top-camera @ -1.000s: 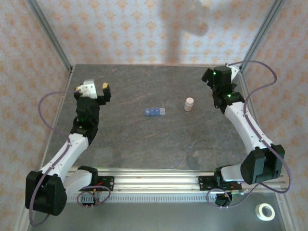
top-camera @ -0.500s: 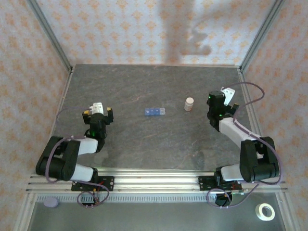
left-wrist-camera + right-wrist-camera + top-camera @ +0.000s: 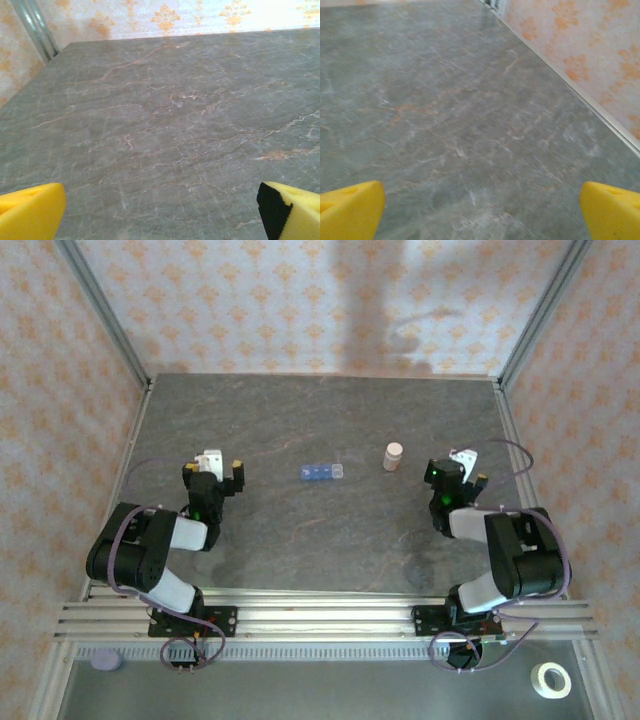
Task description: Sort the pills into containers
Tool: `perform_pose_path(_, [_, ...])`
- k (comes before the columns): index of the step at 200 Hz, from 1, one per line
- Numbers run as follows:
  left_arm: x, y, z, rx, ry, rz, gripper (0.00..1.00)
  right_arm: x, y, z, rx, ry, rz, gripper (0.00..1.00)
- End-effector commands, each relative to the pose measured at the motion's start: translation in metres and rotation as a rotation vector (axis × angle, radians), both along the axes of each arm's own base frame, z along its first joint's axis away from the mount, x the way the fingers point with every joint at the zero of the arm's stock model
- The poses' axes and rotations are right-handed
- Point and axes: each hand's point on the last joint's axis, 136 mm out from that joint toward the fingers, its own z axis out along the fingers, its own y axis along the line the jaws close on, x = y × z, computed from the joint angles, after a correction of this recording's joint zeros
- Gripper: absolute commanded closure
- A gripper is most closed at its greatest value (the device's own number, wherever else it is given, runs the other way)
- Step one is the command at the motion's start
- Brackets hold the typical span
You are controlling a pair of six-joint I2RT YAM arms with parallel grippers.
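Observation:
The containers [image 3: 322, 472], a small translucent blue strip of joined compartments, lie near the middle of the dark stone table. No pills can be made out. My left gripper [image 3: 212, 474] rests low at the left, well left of the strip, open. In the left wrist view the left gripper [image 3: 160, 215] shows two yellow fingertips [image 3: 30, 212] far apart over bare stone. My right gripper [image 3: 456, 470] sits at the right, beside a small whitish bottle [image 3: 393, 456], open. In the right wrist view the right gripper [image 3: 480, 212] holds nothing between its yellow fingertips [image 3: 612, 210].
Wallpapered walls and metal frame posts [image 3: 105, 310] enclose the table on three sides. An aluminium rail [image 3: 320, 615] runs along the near edge. A roll of tape [image 3: 549, 679] and a purple disc [image 3: 106, 661] lie below the rail.
Both arms have folded back toward their bases. The grippers dropped from raised, far positions to low ones nearer the front. The strip and the bottle have not moved.

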Motion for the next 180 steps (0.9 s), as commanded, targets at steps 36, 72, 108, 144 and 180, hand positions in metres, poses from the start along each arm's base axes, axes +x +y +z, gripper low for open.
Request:
perform_pose_path(36, [0.014,0.013,0.000,-0.101,0.046,-0.017,0.00,0.017,-0.002,0.007,0.092,-0.130,0.069,0.00])
perform_pose_path(72, [0.012,0.013,0.000,-0.091,0.041,-0.011,0.00,0.015,-0.001,0.006,0.093,-0.111,0.073,0.00])
perform_pose_path(108, [0.013,0.012,0.002,-0.090,0.040,-0.010,0.00,0.015,-0.001,0.007,0.091,-0.112,0.071,0.00])
perform_pose_path(144, [0.013,0.013,0.001,-0.089,0.044,-0.009,0.00,0.020,0.003,0.004,0.097,-0.090,0.101,0.00])
perform_pose_path(180, [0.013,0.013,0.001,-0.089,0.040,-0.009,0.00,0.018,0.005,0.006,0.104,-0.102,0.117,0.00])
